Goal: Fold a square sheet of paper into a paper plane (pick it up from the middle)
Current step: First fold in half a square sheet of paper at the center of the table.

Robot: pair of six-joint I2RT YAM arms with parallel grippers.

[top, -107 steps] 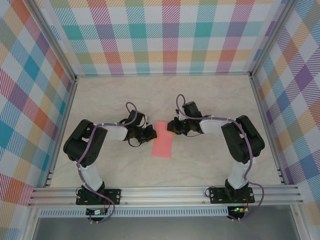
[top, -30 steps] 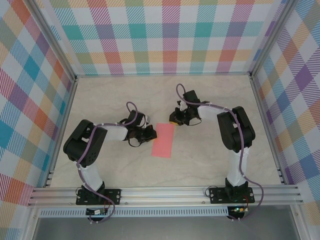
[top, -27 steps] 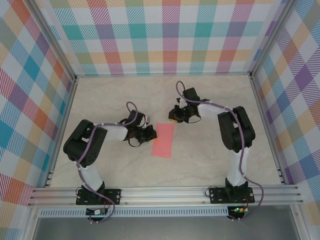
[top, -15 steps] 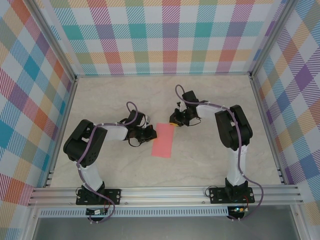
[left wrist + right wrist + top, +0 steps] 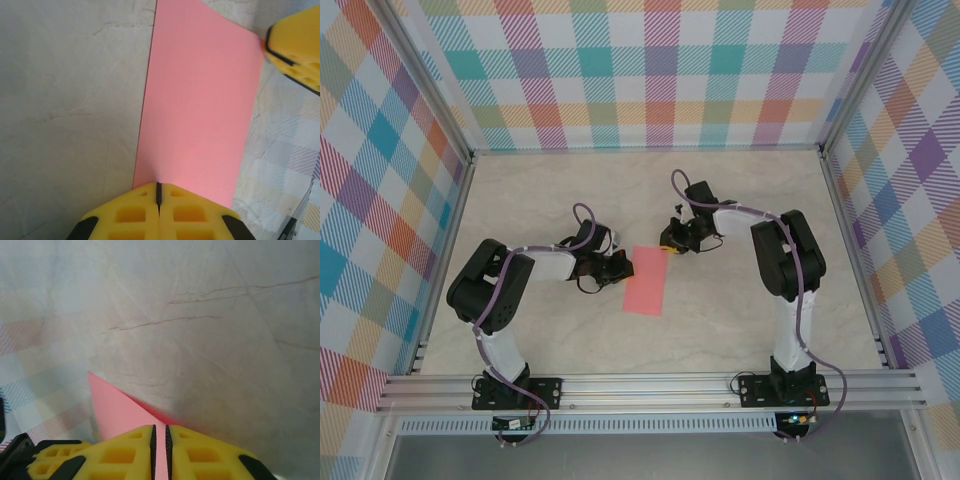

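Lying flat on the pale table [image 5: 520, 200], near the middle of the top view, was the pink paper [image 5: 645, 282]. It was a long strip, not yet a pointed plane, so I think most of the folds were not done.

The left hand [image 5: 619, 268] sat low at the paper's left side in the top view. Its two yellow fingers were pressed tight together, with nothing between them. In its own camera the tips rested right at the paper's near edge, at the bottom of the frame. I think it was there to pin the paper down so the sheet would not slide.

The right hand [image 5: 667, 243] was at the paper's upper right corner. In its own camera its fingers were almost together, and a bit of pink showed in the thin slit between them. The corner looked raised a little, with a dark shadow under it. So I judge that this hand was pinching the corner, ready to bend it over for a fold. If the pinned side slipped, the fold could come out crooked.
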